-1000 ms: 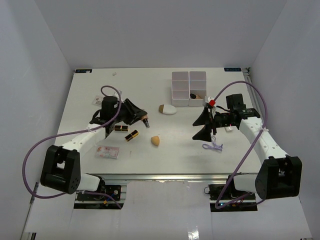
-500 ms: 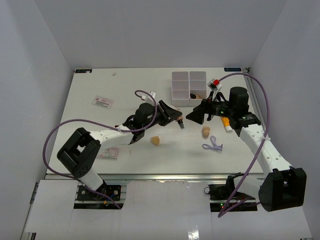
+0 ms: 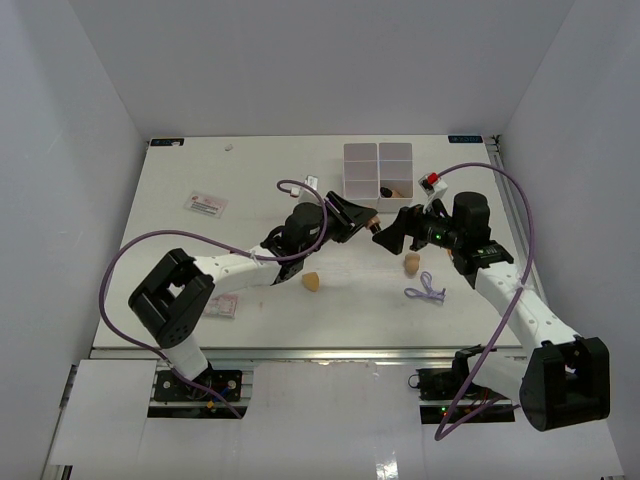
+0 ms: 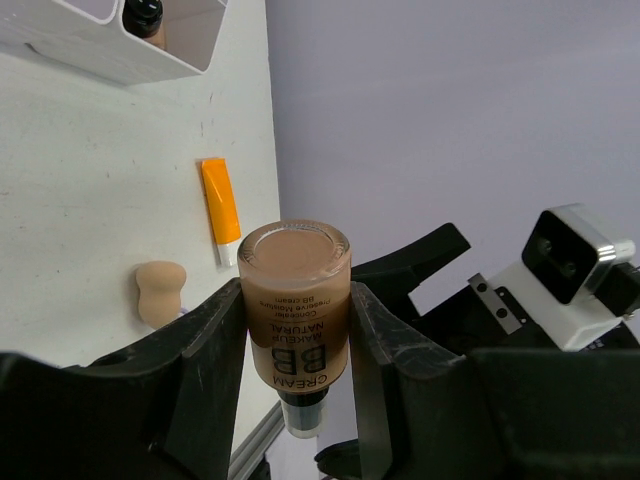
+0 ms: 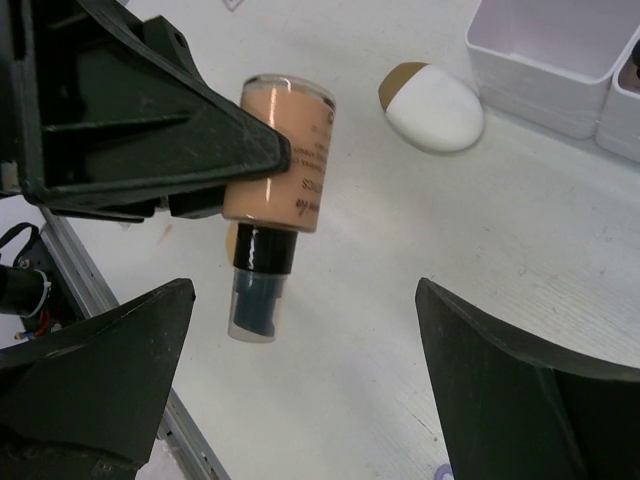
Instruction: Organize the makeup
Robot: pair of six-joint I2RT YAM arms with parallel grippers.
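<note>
Shells: your left arm (image 3: 235,268) and right arm (image 3: 525,312) wear smooth white covers on the long links.
Joints: you get black housings, with a chunky black block at each shoulder (image 3: 165,300).
Cables: a purple cable (image 3: 165,235) loops off your left arm, and another (image 3: 490,166) arches over the right.
Fingers: your right gripper (image 5: 305,290) has broad, matte black wedge fingers (image 5: 95,375); your left gripper (image 4: 298,300) has black ones too.
Camera: a white-cased wrist camera (image 4: 575,255) with a black face.

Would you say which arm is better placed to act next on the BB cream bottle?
Probably the right: its open end effector faces the BB cream bottle, which the left end effector holds out by the body.
</note>
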